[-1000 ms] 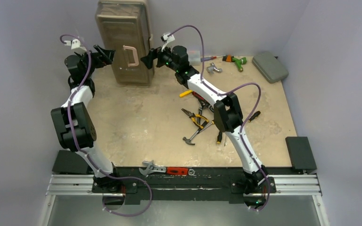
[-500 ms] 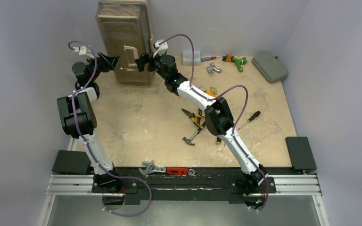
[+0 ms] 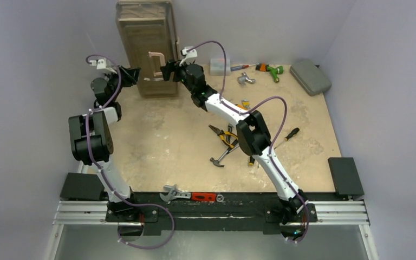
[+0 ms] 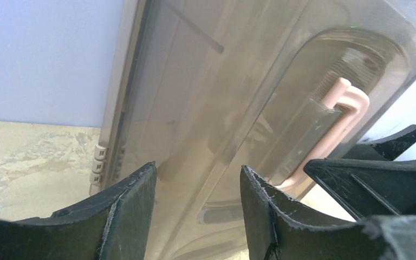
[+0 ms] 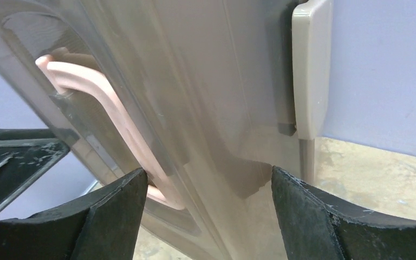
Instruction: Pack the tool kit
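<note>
Our left gripper point(image 3: 132, 74) is half open and right gripper point(image 3: 167, 71) is open, one on each side of the toolbox point(image 3: 143, 32). We think that lets us squeeze it.

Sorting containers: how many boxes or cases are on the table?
3: the tan toolbox at the far left, a small clear box to its right, and a grey case in the far right corner. More may be hidden.

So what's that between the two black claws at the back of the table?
The big beige toolbox: its near end, with the pink handle, sits between the left gripper and right gripper. The top view shows it best.
</note>
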Available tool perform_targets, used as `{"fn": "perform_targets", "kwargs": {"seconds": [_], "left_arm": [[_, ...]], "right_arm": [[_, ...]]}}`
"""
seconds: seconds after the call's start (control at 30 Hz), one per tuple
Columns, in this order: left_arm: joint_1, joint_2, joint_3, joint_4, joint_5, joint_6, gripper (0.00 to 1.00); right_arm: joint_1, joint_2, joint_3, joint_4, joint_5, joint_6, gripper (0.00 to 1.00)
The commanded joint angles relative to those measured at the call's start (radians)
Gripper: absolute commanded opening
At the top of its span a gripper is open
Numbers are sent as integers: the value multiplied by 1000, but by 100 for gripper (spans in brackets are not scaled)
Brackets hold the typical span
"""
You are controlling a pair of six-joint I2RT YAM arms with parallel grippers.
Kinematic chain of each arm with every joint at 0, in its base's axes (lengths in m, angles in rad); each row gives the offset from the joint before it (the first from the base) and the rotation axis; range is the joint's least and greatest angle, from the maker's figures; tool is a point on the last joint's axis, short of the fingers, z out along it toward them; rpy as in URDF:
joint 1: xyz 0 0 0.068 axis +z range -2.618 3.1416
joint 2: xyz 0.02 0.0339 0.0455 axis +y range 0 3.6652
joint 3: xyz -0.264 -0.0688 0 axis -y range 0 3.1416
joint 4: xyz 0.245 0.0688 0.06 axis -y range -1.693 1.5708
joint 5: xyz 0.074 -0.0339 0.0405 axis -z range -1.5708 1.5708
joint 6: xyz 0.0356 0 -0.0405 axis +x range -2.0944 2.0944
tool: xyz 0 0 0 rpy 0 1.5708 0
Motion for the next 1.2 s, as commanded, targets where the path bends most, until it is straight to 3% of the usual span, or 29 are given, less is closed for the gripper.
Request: {"fn": "perform_targets", "kwargs": {"seconds": [0.0,0.1,0.27,0.4,0.57,0.73,0.9,1.17], "left_arm": [[-147,-116,-69,96,106,19,54],[-197,-142,-90,88,101,35,54],[-277,-188,-141,66,88,74,53],[-321,-275,-236,59,48,112,54],[-296,-416,-297,-63,-17,101,60],[-188,-518,-315,-153,-65,16,66],[-112,-505,-163,-406,-122,42,71],[-19,-235,119,-394,-140,-93,81]], "right_arm": [[-2,-132,-111,83,-9,-36,78],[-17,-214,-218,125,2,-38,78],[-98,-293,-339,139,-25,99,76],[-149,-338,-436,197,-106,154,81],[-185,-359,-459,182,-175,153,89],[-210,-383,-485,176,-181,177,92],[-227,-392,-497,189,-201,200,92],[-238,-389,-483,155,-236,209,92]]}}
